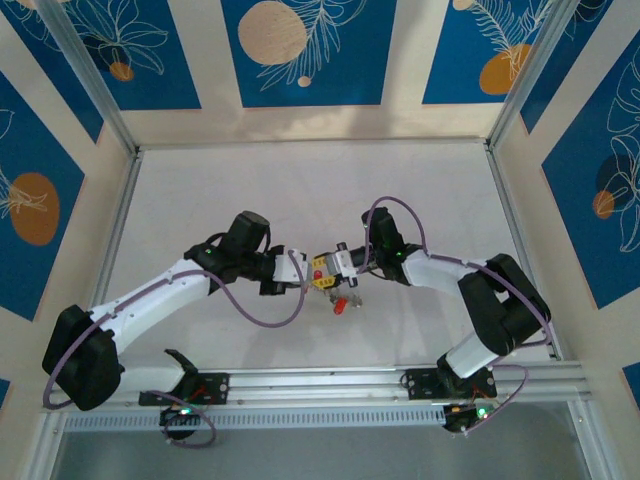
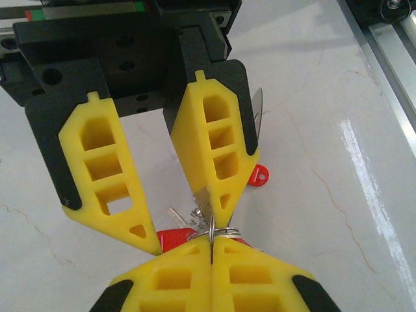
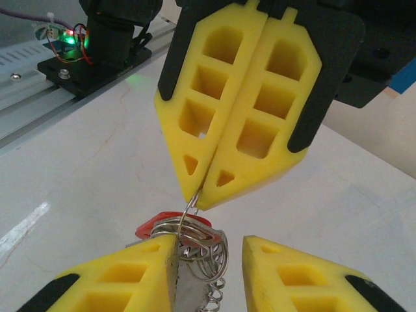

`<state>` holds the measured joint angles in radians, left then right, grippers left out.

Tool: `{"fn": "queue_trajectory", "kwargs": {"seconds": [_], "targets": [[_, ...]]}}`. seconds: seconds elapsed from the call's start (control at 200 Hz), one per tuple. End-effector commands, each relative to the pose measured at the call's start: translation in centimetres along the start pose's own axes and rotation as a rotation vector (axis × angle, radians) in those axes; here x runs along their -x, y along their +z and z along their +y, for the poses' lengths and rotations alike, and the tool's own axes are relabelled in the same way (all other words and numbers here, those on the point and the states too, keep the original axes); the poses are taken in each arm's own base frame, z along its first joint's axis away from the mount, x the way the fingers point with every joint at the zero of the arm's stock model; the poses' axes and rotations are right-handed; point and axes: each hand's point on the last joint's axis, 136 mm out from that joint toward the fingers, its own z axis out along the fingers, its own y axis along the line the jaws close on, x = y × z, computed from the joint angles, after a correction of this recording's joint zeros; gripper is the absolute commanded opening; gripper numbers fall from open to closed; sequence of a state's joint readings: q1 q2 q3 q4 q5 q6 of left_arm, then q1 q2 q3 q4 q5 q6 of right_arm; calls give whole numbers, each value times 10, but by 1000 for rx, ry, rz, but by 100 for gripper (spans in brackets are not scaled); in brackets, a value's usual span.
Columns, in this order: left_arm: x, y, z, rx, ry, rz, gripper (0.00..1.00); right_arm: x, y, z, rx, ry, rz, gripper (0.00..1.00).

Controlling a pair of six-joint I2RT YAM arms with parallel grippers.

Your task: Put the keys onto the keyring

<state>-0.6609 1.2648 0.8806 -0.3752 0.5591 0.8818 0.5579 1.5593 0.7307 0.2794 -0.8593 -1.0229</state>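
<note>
Top view: the two arms reach inward and meet nose to nose about mid-table. The left gripper and right gripper are almost touching. Open white surface lies on the far side and on both flanks, and the side frame posts are well apart from the arms. The near-edge rail runs close behind the elbows. One red tag hangs just below the meeting point.

Left wrist view: the left gripper's fingers are pressed flat together and pinch the thin silvery keyring at their tips. The right gripper faces it with fingers spread, one on each side of the ring. The keys bunch just beside the ring, with red tags close by. A flat blade lies along one right finger; I cannot tell whether it is held.

Right wrist view: this angle adds the ring's stacked coils hanging in the gap of the right gripper. It also shows the wire entering the seam of the left gripper. The blade rests on a finger's inner face.
</note>
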Motion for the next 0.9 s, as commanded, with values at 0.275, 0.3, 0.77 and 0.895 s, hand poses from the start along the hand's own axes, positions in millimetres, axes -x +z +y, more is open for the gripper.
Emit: {"fn": "queue_trajectory", "kwargs": {"seconds": [0.275, 0.3, 0.77, 0.895], "targets": [[18, -9, 3, -32, 54, -63, 0, 7, 14, 9, 53, 9, -65, 19], [18, -9, 3, -33, 54, -62, 0, 7, 14, 9, 51, 10, -65, 17], [9, -14, 2, -1, 87, -15, 0, 6, 5, 4, 23, 94, -85, 0], [3, -17, 4, 26, 113, 18, 0, 5, 2, 4, 16, 117, -83, 0]]}}
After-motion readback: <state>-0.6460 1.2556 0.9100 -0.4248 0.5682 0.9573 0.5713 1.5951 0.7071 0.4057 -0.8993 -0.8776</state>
